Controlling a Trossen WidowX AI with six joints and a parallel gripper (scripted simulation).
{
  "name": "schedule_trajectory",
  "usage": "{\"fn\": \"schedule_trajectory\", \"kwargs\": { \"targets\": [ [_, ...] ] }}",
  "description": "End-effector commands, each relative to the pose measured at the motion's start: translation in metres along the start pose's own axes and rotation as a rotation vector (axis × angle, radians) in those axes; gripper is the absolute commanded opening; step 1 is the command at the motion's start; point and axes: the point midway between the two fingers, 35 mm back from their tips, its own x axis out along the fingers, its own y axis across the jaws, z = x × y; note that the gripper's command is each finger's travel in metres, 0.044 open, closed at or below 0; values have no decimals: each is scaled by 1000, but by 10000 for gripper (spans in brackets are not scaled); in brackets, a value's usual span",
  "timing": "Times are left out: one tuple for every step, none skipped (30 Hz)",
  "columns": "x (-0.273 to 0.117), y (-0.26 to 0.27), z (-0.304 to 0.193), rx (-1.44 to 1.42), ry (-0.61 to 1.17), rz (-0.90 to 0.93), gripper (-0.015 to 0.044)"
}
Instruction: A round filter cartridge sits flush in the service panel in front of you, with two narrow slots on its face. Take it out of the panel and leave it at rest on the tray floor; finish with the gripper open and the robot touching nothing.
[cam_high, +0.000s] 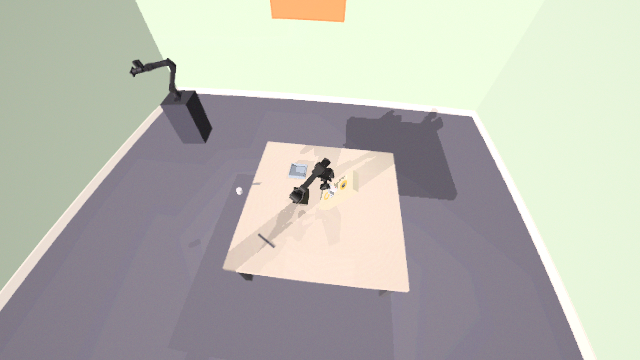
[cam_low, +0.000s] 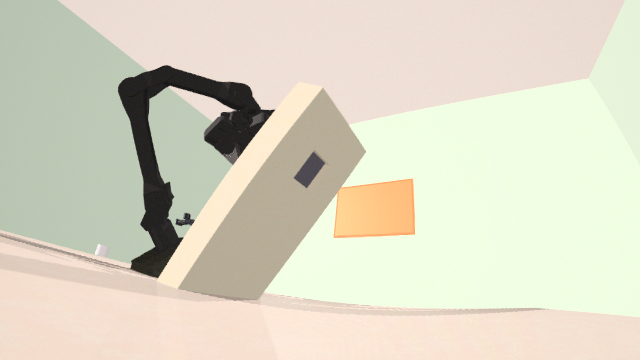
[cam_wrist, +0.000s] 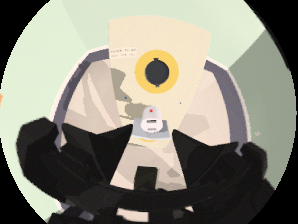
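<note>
The service panel (cam_high: 356, 182) (cam_low: 260, 215) (cam_wrist: 195, 45) is a cream slab that stands tilted on the table. In the wrist view a yellow ring (cam_wrist: 140, 82) on its face surrounds a round dark opening (cam_wrist: 157, 73) with notches at top and bottom. Below it the white round cartridge (cam_wrist: 151, 123) (cam_high: 333, 190), with slots on its face and a red dot, rests on or in a small grey holder (cam_wrist: 162, 133). My gripper (cam_wrist: 153, 129) (cam_high: 325, 187) is open in front of it, with gaps at both sides. The panel hides the fingertips in the exterior view.
A blue-grey tray (cam_high: 297, 177) lies on the table (cam_high: 360, 240) near the arm's base. A dark rod (cam_high: 266, 240) lies near the table's front left. A small white cylinder (cam_high: 239, 190) (cam_low: 102, 250) shows beyond the left edge. Another arm stands on a black pedestal (cam_high: 187, 120).
</note>
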Motion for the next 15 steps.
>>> {"fn": "schedule_trajectory", "kwargs": {
  "targets": [
    [5,0,-6,-54,22,-3,305],
    [7,0,-6,-54,22,-3,305],
    [9,0,-6,-54,22,-3,305],
    [10,0,-6,-54,22,-2,305],
    [12,0,-5,-54,22,-2,305],
    [14,0,-5,-54,22,-2,305],
    [15,0,-5,-54,22,-2,305],
    [17,0,-5,-54,22,-2,305],
    [18,0,-5,-54,22,-1,305],
    [20,1,-5,-54,22,-1,305],
    [22,1,-5,-54,22,-1,305],
    [23,1,-5,-54,22,-1,305],
    [25,1,-5,-54,22,-1,305],
    [27,1,-5,-54,22,-1,305],
    [28,1,-5,-54,22,-1,305]
  ]
}}
